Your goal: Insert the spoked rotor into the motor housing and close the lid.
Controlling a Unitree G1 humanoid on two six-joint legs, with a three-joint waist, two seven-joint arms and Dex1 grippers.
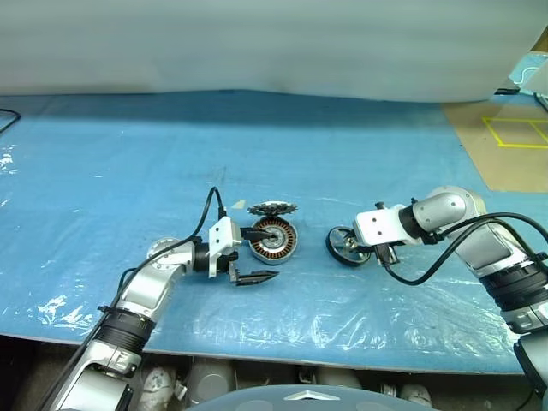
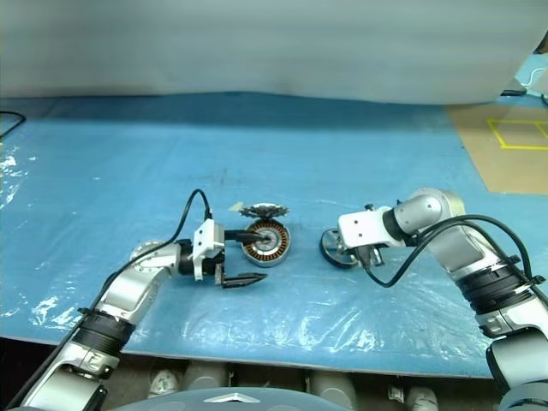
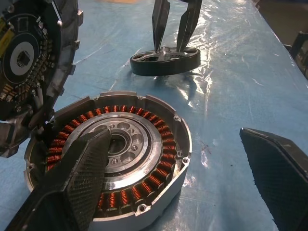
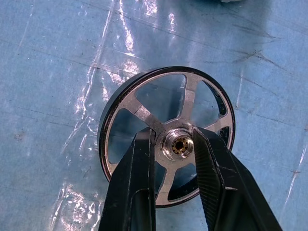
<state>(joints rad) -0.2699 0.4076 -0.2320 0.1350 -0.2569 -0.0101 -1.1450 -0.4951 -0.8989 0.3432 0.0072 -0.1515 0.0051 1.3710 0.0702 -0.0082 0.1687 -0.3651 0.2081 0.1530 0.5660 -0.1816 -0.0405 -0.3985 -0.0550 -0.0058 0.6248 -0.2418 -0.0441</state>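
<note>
The motor housing (image 1: 274,241) lies open side up on the blue table, its copper windings and silver hub showing. The lid (image 1: 272,207) leans tilted against the housing's far side, ribbed dark underside facing me. My left gripper (image 1: 267,254) is open: one finger (image 3: 82,178) reaches over the housing's hub, while the other stays outside the near rim. To the right, the spoked rotor (image 4: 139,113) is held over the table. My right gripper (image 4: 174,134) points down into it, shut on its small central hub with a finger pressed against each side.
Crinkled clear film covers the blue table (image 1: 128,171). A white sheet (image 1: 257,43) closes off the back. Brown board with yellow tape (image 1: 505,141) lies at the far right, a black cable (image 1: 7,120) at the far left edge.
</note>
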